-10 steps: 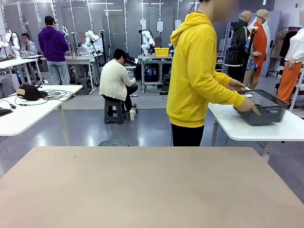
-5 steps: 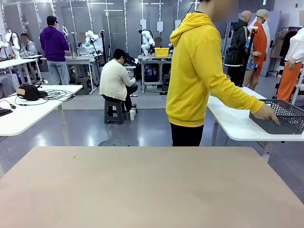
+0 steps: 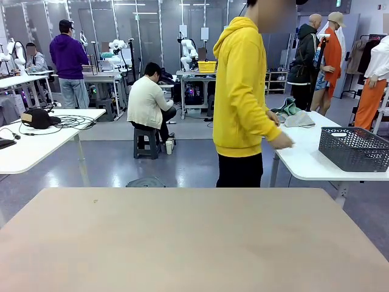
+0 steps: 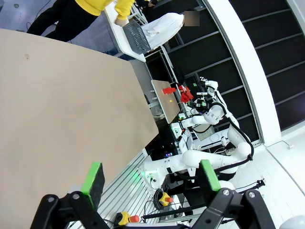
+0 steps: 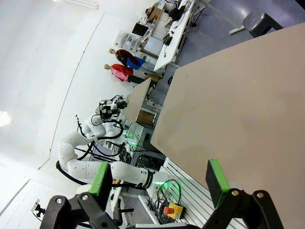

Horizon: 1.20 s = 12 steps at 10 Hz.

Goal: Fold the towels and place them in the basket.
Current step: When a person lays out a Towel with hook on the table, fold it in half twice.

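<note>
Pads [image 4: 94,176] of the left gripper [image 4: 150,180] stand wide apart, clear of the tan table [image 4: 57,95], whose bare top spreads away toward 11 o'clock in the left wrist view. The right gripper [image 5: 159,180] is likewise spread wide, its two green pads well apart, and the same table fills that view from 1 to 4 o'clock.

Beyond the far edge of the table in the front view, a person [image 3: 243,91] in a yellow hooded top stands at about 1 o'clock from the table's middle, body turned toward 3 o'clock. One hand [image 3: 281,142] hangs loosely over the near corner of a white side table [image 3: 304,163], which lies at 2 o'clock from the tan table.

On that side table sits the basket [image 3: 354,148], dark with lattice sides, upright and at 3 o'clock from the person's hand, apart from it. The towels [image 3: 292,114] lie in a crumpled heap of green and light grey farther back on the same white top, at 11 o'clock from the basket and well apart from it, just beside the person's arm
</note>
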Available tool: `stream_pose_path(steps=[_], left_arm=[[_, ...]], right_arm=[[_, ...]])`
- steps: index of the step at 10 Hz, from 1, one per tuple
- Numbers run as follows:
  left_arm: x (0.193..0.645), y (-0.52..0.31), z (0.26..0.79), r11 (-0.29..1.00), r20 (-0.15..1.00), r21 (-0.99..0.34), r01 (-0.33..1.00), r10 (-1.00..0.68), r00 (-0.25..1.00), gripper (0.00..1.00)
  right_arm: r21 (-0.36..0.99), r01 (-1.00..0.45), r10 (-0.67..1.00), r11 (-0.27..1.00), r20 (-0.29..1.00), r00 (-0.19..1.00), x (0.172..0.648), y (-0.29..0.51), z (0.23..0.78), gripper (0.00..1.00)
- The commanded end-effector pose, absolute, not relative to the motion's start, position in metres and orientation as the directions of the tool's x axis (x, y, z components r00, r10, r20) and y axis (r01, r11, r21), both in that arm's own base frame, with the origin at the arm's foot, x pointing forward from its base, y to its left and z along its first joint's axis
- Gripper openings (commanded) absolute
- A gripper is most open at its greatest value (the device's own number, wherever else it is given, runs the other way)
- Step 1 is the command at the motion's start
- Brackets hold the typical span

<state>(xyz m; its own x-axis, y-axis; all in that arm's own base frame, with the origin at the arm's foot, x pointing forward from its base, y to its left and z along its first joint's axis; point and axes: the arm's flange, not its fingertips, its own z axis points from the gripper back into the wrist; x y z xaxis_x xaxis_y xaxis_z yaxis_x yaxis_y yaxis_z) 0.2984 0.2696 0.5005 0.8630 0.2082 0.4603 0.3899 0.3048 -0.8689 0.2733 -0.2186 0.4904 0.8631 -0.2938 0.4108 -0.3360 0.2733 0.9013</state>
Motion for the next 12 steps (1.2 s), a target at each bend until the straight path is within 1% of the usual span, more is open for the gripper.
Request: stream_pose_path(steps=[1,12], left_arm=[[0.2967,0.2699,0.4987,0.302,0.465,-0.867,0.397,0.201,0.862,1.0],[0.2967,0.2699,0.4987,0.302,0.465,-0.867,0.397,0.201,0.862,1.0]], right_arm=[[0.893,-0.358,-0.297,0.271,0.432,0.852,0.2749,-0.2198,0.4912,1.0],[0.893,-0.358,-0.297,0.271,0.432,0.852,0.2749,-0.2198,0.4912,1.0]])
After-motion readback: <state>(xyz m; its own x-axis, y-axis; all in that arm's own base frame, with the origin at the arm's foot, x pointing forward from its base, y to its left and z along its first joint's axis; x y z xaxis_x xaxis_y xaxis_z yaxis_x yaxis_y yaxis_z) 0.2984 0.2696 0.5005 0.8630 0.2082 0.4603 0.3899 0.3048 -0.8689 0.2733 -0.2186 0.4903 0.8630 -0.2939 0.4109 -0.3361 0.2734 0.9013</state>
